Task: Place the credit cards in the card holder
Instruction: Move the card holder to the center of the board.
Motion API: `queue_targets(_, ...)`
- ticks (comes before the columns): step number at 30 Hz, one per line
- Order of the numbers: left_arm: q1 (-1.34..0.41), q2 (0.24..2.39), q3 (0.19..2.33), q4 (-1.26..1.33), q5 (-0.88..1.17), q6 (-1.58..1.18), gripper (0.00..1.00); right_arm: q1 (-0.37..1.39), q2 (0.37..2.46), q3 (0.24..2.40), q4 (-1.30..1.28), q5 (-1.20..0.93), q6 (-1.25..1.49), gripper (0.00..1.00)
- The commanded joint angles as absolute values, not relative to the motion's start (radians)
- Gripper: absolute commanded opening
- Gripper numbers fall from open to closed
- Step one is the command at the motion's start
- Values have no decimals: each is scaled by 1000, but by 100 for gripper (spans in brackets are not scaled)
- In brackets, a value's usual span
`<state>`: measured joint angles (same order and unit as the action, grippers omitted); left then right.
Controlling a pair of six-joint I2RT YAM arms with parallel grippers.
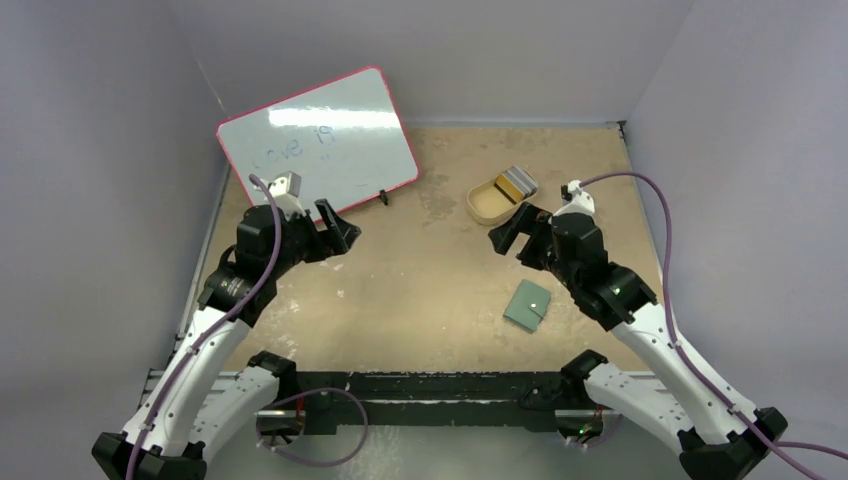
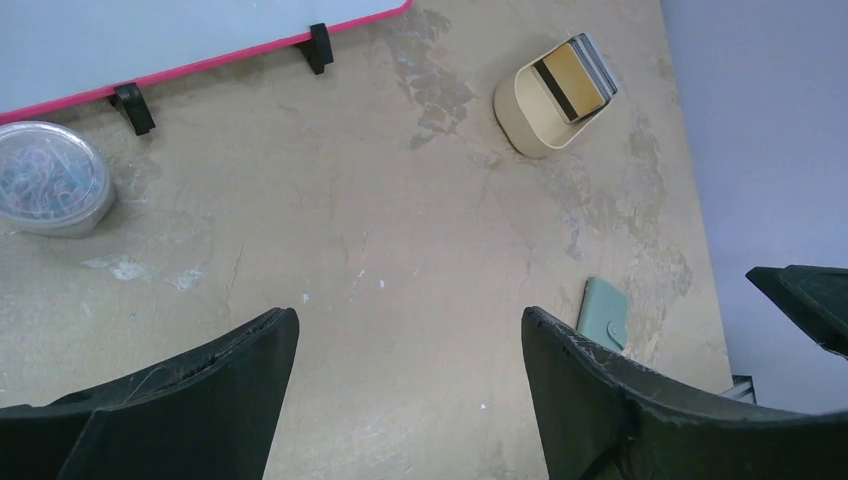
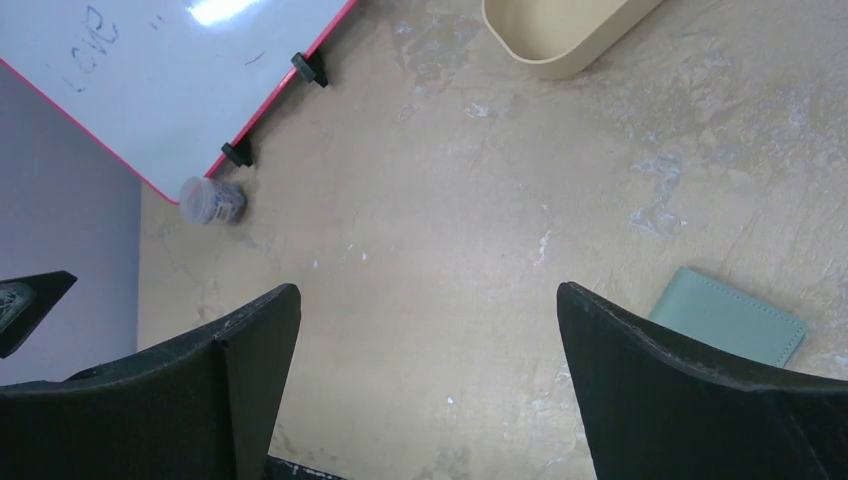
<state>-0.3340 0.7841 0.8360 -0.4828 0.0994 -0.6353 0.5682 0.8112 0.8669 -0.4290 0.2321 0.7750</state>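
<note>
The credit cards [image 1: 515, 182] stand stacked on edge at the far end of a tan rounded tray [image 1: 489, 205], a gold one in front; they also show in the left wrist view [image 2: 574, 76]. The card holder [image 1: 528, 305], a grey-green folded wallet with a pale snap, lies shut on the table right of centre [image 2: 604, 311] [image 3: 730, 317]. My left gripper [image 1: 336, 228] hovers open at the left, empty. My right gripper [image 1: 508, 232] hangs open and empty between the tray and the card holder.
A red-framed whiteboard [image 1: 318, 140] leans on black feet at the back left. A clear round tub of paper clips [image 2: 47, 177] sits beneath it. Grey walls close in three sides of the tan table [image 1: 420, 290].
</note>
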Motion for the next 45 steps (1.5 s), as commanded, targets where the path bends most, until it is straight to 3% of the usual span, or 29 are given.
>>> queue_targets(1, -327, 776, 873, -442, 72, -626, 82, 563, 795, 913, -439, 232, 789, 99)
queue_targets(11, -327, 801, 849, -488, 29, -595, 82, 563, 799, 882, -449, 324, 897, 99)
queue_targets(18, -328, 751, 797, -483, 8, -562, 82, 563, 934, 859, -557, 352, 1089, 94)
queue_targets(23, -327, 732, 775, -458, -41, -568, 81, 563, 1068, 815, -578, 346, 1175, 74)
queue_targets(26, -327, 742, 793, -485, -52, -548, 81, 563, 1145, 816, -648, 369, 1282, 46)
queue_targets(28, -328, 738, 789, -492, -52, -548, 81, 563, 1198, 827, -720, 384, 1363, 40)
queue_targets(38, -327, 695, 782, -495, -76, -549, 81, 562, 1266, 807, -862, 409, 1550, 52)
queue_targets(45, -327, 695, 782, -492, -74, -548, 81, 555, 1333, 826, -976, 449, 1636, 53)
